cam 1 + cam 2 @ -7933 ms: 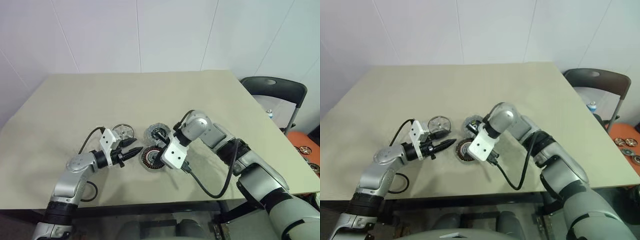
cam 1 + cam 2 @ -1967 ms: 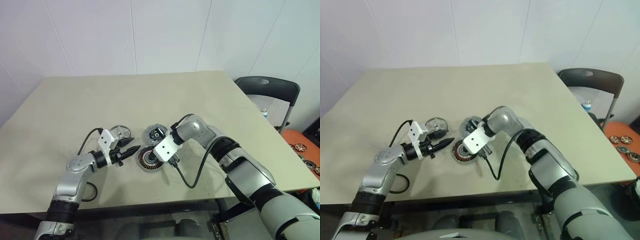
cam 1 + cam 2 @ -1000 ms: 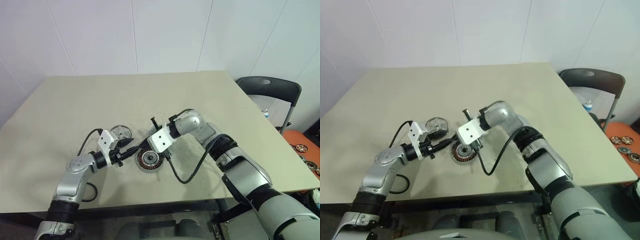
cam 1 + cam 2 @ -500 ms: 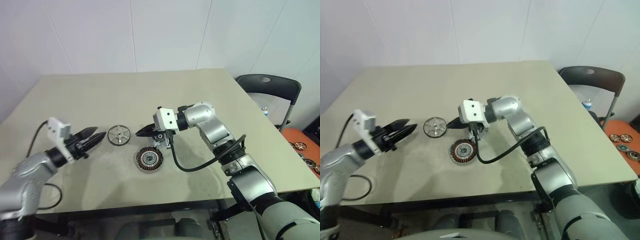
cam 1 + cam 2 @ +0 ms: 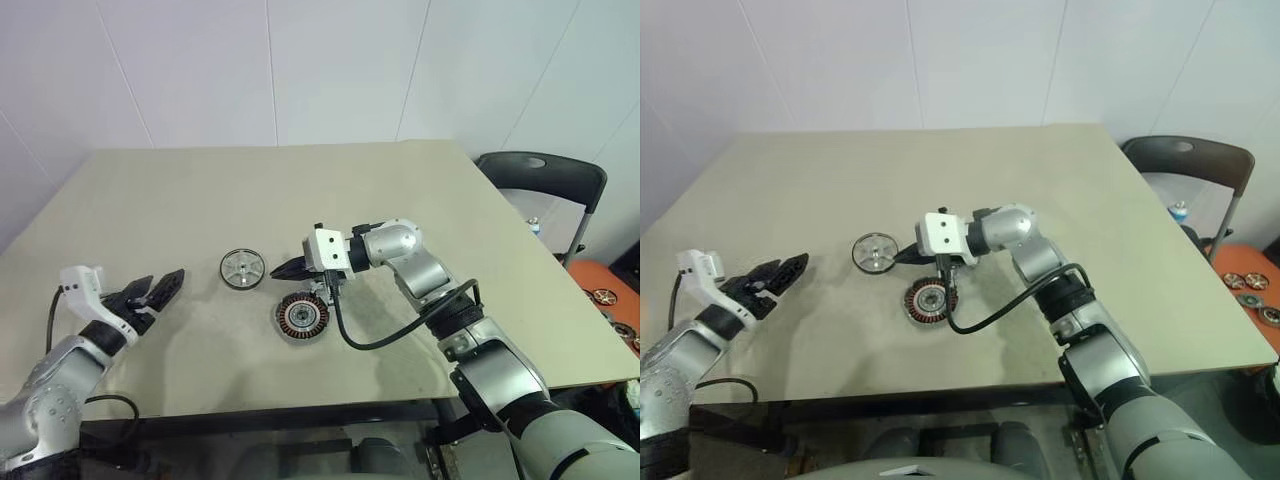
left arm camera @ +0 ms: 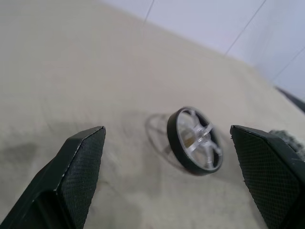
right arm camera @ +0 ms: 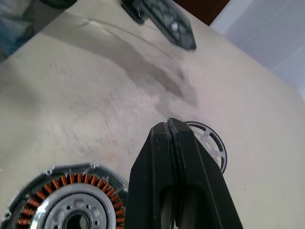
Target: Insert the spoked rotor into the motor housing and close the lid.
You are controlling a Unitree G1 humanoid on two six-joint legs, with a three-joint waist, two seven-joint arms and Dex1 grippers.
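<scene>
The spoked rotor [image 5: 243, 268] lies flat on the table, a silver wheel with a dark rim [image 6: 195, 148]. To its right sits the motor housing [image 5: 301, 316], copper windings around a silvery centre [image 7: 71, 210]. My right gripper [image 5: 279, 271] is shut and empty. It hovers between the rotor and the housing, pointing left at the rotor. My left gripper [image 5: 163, 278] is open wide and empty, well to the left of the rotor and above the table. Its fingers [image 6: 81, 167] frame the rotor from a distance. The lid is hidden.
The beige table [image 5: 400, 190] has free room at the back and on both sides. A black cable [image 5: 380, 340] loops from my right wrist over the table. A dark chair [image 5: 540, 175] stands past the right edge.
My left arm has swung away to the left from beside the housing, and its gripper has opened wide. My right wrist has turned; its gripper stays shut.
</scene>
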